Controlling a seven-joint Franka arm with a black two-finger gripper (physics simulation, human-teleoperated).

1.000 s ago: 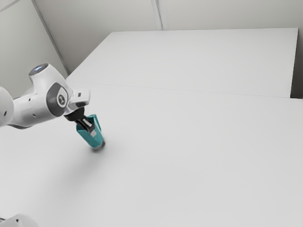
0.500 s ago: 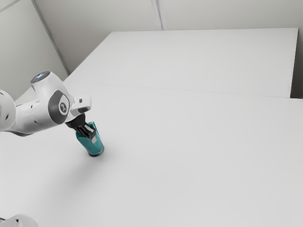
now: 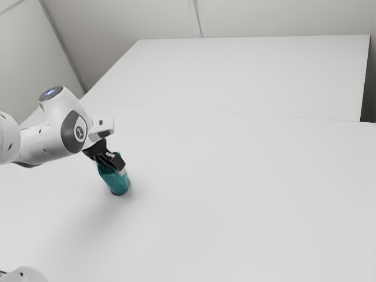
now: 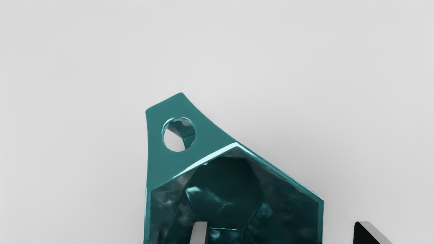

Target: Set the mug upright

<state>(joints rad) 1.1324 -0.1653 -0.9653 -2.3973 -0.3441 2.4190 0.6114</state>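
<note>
The pale surface (image 3: 264, 188) takes up most of the exterior view, from its centre out past three and six o'clock. A thin seam crosses it, and beyond that a flat, equally pale part (image 3: 252, 70) reaches toward twelve and one o'clock. Plain light walls (image 3: 135, 17) rise behind, from ten round to one o'clock. The white and grey arm (image 3: 47, 141) comes in from nine o'clock and slopes down toward its tip. Another rounded white piece (image 3: 26, 275) shows at the edge between seven and eight o'clock.

The teal mug (image 3: 116, 181) is at about eight o'clock from the middle of the exterior view. It stands on its base on the surface, its mouth up toward the black tool (image 3: 119, 168), which is at its rim. The wrist view looks down into the mug: the rim is angular, and the dark inner floor (image 4: 225, 189) has straight sides too.

The tool is apart, with part of the mug's wall between its two fingers and a gap to either side. One finger (image 4: 199, 234) is at the open mouth; how deep it reaches I cannot tell. The other finger (image 4: 369, 234) is outside, just beside the wall. Taking the mug's handle (image 4: 206, 142) as twelve o'clock, that outer one is near four. The handle is flat-topped, with a round hole (image 4: 179, 135) through it.
</note>
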